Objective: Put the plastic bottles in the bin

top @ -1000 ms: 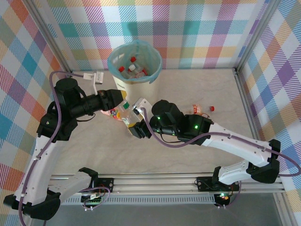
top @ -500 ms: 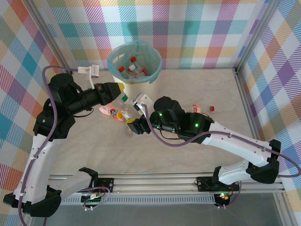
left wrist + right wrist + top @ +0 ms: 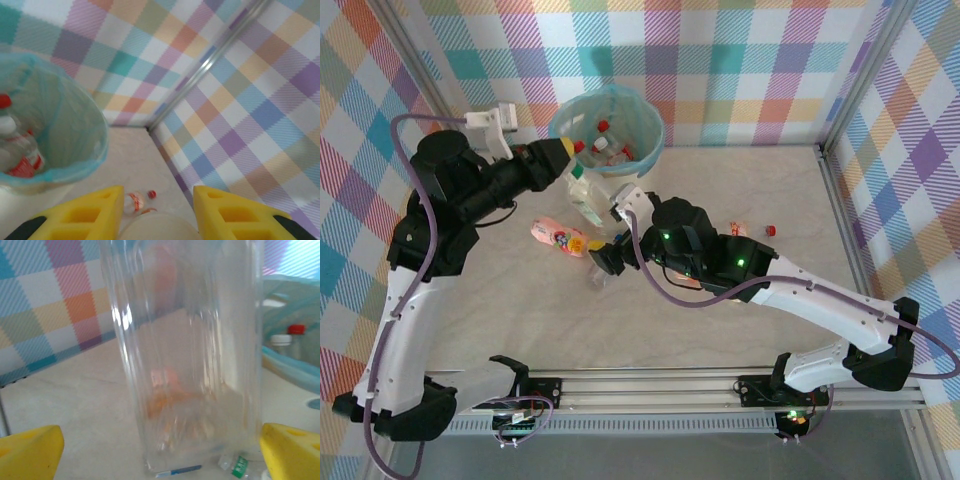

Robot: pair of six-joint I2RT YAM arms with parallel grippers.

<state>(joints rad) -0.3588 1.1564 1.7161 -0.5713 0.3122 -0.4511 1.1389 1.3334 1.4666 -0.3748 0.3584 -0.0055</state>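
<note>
A pale cream table (image 3: 720, 190) with a faint marbled grain sits inside a booth. The walls (image 3: 750, 70) are hung with pastel plaid cloth in pink, teal, yellow and purple. Silvery metal posts (image 3: 845, 190) run up the corners, and a metal rail (image 3: 650, 385) crosses the near edge where the two arms are bolted.

The bin (image 3: 607, 165), cream with a light teal bag folded over its rim, stands at the back of the table, left of centre. Several red-capped bottles (image 3: 602, 143) lie inside it.

The left gripper (image 3: 568, 160) is raised just beside the bin's near left rim. Its yellow fingers (image 3: 82, 215) are drawn in narrow on a held bottle (image 3: 587, 200), pale with a green patch, which hangs down in front of the bin's wall.

The right gripper (image 3: 607, 262) sits high over the middle of the table. Its jaws are spread wide, with the yellow fingertips (image 3: 30, 450) at the far edges of the wrist view. A clear bottle (image 3: 190, 355) stands upright between them, with a clear gap on the left side only.

A pink bottle (image 3: 558, 237) lies on its side just to their left. Well apart to the right lies a small bottle (image 3: 738, 230) with its red cap (image 3: 771, 230) on.
</note>
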